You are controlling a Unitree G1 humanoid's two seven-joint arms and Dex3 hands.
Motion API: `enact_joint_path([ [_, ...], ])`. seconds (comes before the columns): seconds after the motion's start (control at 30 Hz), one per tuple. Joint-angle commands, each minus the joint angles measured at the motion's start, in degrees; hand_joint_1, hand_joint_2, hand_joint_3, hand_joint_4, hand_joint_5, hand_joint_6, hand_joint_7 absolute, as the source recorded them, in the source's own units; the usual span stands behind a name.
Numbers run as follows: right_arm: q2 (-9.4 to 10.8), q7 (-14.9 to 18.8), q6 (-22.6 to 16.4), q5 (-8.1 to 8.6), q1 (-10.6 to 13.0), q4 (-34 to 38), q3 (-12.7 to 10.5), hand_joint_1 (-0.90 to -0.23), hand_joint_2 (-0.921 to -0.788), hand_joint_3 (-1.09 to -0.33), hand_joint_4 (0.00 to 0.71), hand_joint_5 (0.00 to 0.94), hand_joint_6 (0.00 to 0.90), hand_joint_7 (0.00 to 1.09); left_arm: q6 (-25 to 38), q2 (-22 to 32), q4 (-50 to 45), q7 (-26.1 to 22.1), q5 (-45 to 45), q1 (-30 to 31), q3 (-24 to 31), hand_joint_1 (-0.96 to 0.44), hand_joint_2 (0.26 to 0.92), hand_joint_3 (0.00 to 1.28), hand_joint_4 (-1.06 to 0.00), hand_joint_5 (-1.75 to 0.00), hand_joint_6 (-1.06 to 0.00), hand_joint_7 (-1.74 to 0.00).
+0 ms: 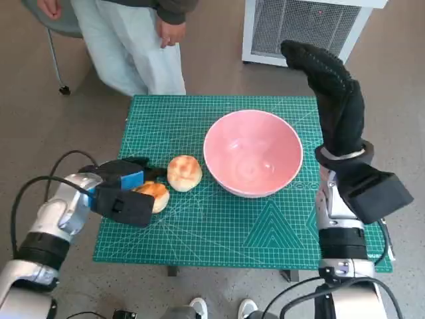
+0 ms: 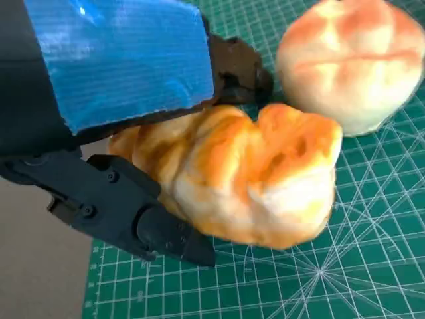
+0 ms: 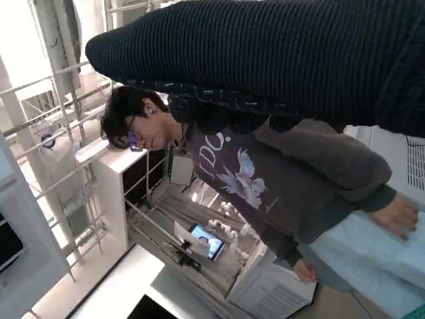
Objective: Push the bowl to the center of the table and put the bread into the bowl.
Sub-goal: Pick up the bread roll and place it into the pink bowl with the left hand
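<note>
— Where's the bowl (image 1: 253, 153)?
— The pink bowl sits upright on the green cutting mat (image 1: 199, 229) that covers the bench, a little toward the right side and nearer the far edge than the near one. Nothing lies in it.

— And the bread?
— Two pieces. A golden-brown bread roll (image 1: 154, 195) (image 2: 249, 179) lies near the bench's left edge, held in the left hand (image 1: 123, 191) (image 2: 113, 100). The left wrist view shows the black fingers (image 2: 156, 232) under one side of it and the blue-taped back over the other. A paler round bun (image 1: 184, 172) (image 2: 348, 63) rests on the mat touching that roll, between it and the bowl, just beside the bowl's rim.

— So the left hand grips the roll?
— Yes, its fingers close around it, with the roll low over the mat; whether it rests on the mat I cannot tell.

— The right hand?
— The gloved right hand (image 1: 325, 73) (image 3: 279, 60) is raised above the bench's far right corner, beyond the bowl, fingers stretched out and holding nothing.

— Anyone nearby?
— A person (image 1: 136, 40) (image 3: 265, 179) stands past the far edge, in a grey sweatshirt and pale trousers. A white grilled appliance (image 1: 302, 30) stands on the floor behind the far right corner.
</note>
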Motion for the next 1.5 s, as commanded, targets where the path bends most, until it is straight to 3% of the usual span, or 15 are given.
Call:
enact_joint_path([
  [0.03,-0.32,-0.01,0.83,0.59,1.47,-0.19,-0.4,-0.768,-0.921,-0.782,0.277,0.005,0.023,0.67,-1.0,-1.38,3.9,2.42,1.15,1.53,-1.84,-0.11,0.793,0.03,-0.41,-0.05,-0.52,-0.31],
  [0.1,-0.34,-0.08,0.88,0.57,1.58,-0.33,-0.45,-0.768,-0.921,-0.782,0.275,0.004,0.023,0.66,-2.32,-1.08,4.48,3.84,0.72,1.89,-1.68,-0.23,0.855,0.07,-0.61,-0.12,-0.57,-0.78],
  [0.13,-0.35,-0.11,0.91,0.56,1.63,-0.41,-0.46,-0.768,-0.921,-0.781,0.274,0.004,0.023,0.66,-2.95,-0.9,4.67,4.39,0.51,2.03,-1.59,-0.15,0.879,0.06,-0.65,-0.44,-0.6,-0.96],
  [0.17,-0.36,-0.21,0.97,0.48,1.69,-0.54,-0.47,-0.768,-0.921,-0.781,0.274,0.003,0.024,0.66,-3.9,-0.34,4.26,4.96,0.12,2.44,-1.27,-0.09,0.894,0.06,-0.67,-0.65,-0.61,-1.08],
  [0.27,-0.39,-0.37,1.17,0.31,1.84,-0.88,-0.51,-0.768,-0.921,-0.781,0.272,0.002,0.025,0.66,-5.45,1.1,2.34,5.28,-1.13,3.48,-0.3,-0.03,0.895,0.06,-0.74,-0.93,-0.64,-1.13],
  [0.4,-0.52,-0.52,1.36,0.13,1.87,-0.94,-0.6,-0.768,-0.921,-0.781,0.271,0.001,0.028,0.66,-4.97,3.5,-4.42,1.94,-4.84,5.42,2.55,-0.01,0.896,0.06,-0.76,-1.06,-0.66,-1.13],
  [0.73,-0.58,-1.15,1.6,-0.62,2.0,-1.34,-0.63,-0.766,-0.921,-0.781,0.272,0.002,0.031,0.65,3.46,8.57,-27.26,-7.38,-14.47,8.82,13.44,0.0,0.897,0.06,-0.77,-1.08,-0.65,-1.14],
  [1.03,-1.05,-0.82,2.1,-0.25,2.18,-2.15,-0.82,-0.769,-0.921,-0.788,0.273,0.002,0.03,0.65,13.09,7.25,-43.17,-7.02,-16.45,6.47,21.28,0.0,0.902,0.07,-0.75,-1.08,-0.63,-1.19],
  [1.27,-1.51,-0.28,2.25,0.33,2.23,-2.18,-1.15,-0.772,-0.921,-0.787,0.274,0.002,0.032,0.64,20.0,2.63,-50.46,-6.04,-15.18,0.31,20.18,0.0,0.907,0.08,-0.72,-1.09,-0.62,-1.24],
  [1.5,-1.91,0.36,1.81,0.94,2.21,-1.83,-1.34,-0.747,-0.921,-0.791,0.275,0.003,0.034,0.64,15.94,-5.43,-46.02,-2.52,-15.2,-8.46,14.63,0.0,0.918,0.09,-0.68,-1.13,-0.6,-1.25],
])
